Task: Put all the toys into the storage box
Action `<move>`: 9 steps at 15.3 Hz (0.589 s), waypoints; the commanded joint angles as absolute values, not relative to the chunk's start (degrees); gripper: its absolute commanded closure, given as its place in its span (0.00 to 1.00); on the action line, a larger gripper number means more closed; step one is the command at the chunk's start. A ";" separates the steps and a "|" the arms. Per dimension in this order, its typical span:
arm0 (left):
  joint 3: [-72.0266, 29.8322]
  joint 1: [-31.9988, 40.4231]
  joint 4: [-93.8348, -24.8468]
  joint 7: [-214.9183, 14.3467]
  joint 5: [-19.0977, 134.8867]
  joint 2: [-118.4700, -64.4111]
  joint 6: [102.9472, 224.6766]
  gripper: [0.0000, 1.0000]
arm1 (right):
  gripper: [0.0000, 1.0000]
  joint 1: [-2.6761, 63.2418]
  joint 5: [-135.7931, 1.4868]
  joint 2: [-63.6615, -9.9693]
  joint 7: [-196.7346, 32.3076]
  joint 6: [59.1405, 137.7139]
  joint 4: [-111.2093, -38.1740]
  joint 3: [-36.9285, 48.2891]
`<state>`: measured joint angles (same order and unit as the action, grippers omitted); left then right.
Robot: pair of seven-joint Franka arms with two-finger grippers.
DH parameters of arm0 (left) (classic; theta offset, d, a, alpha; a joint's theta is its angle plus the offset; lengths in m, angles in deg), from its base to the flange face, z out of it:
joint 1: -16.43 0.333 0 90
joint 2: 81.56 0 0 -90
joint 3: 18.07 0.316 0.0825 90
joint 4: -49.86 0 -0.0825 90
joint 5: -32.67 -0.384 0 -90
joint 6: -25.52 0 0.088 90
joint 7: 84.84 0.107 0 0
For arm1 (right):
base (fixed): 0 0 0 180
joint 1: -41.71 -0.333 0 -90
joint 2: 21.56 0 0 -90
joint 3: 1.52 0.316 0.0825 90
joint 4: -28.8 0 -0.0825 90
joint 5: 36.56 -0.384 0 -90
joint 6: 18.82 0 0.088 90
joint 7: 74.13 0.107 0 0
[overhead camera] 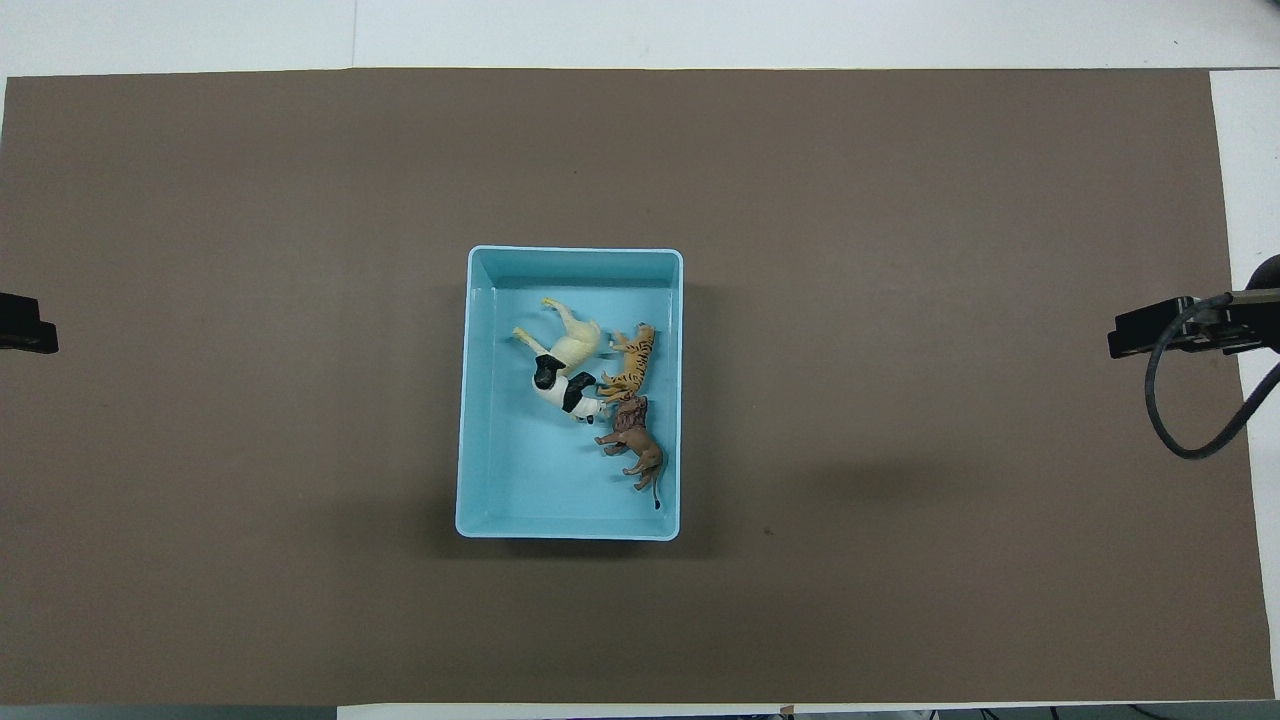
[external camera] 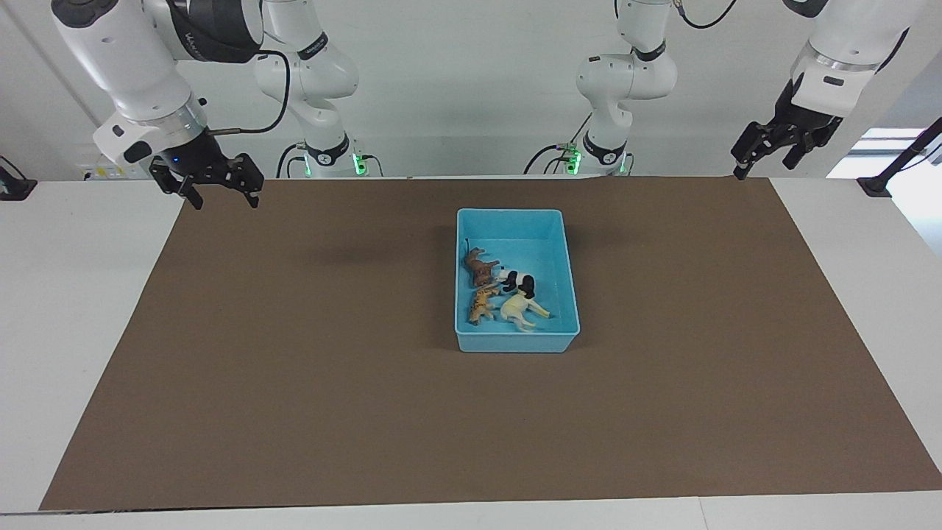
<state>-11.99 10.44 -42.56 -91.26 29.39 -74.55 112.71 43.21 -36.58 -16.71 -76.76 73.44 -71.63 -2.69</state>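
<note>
The light-blue storage box [external camera: 515, 213] [overhead camera: 575, 251] stands at the middle of the brown mat. All the toys lie inside it, bunched around its middle: the brown lion [external camera: 480, 267] [overhead camera: 635, 447], the black-and-white panda [external camera: 517, 281] [overhead camera: 562, 386], the orange spotted cat [external camera: 483, 303] [overhead camera: 632, 366] and the cream camel-like one [external camera: 524, 309] [overhead camera: 572, 343]. My right gripper [external camera: 223, 193] [overhead camera: 1150, 332] is open and empty, raised over the mat's edge at its own end. My left gripper [external camera: 765, 158] [overhead camera: 25, 325] is open and empty, raised over the mat's edge at its end.
The brown mat [external camera: 294, 353] covers most of the white table [external camera: 66, 309]. A black cable [overhead camera: 1190, 420] hangs from the right gripper's wrist. Black clamps [external camera: 894, 169] sit at the table's ends.
</note>
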 commanded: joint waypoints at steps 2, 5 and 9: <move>-12.88 10.45 -39.98 -89.77 28.19 -75.13 109.81 0.00 | 0.00 43.99 -36.65 -17.08 -78.52 72.15 -70.61 -2.31; -13.14 10.89 -37.42 -88.98 29.07 -77.25 108.31 0.00 | 0.00 44.08 -36.65 -17.08 -78.52 72.23 -70.70 -2.31; -17.61 13.79 -37.50 -88.10 31.09 -78.91 109.10 0.00 | 0.00 43.99 -36.65 -16.99 -78.08 72.24 -70.61 -2.31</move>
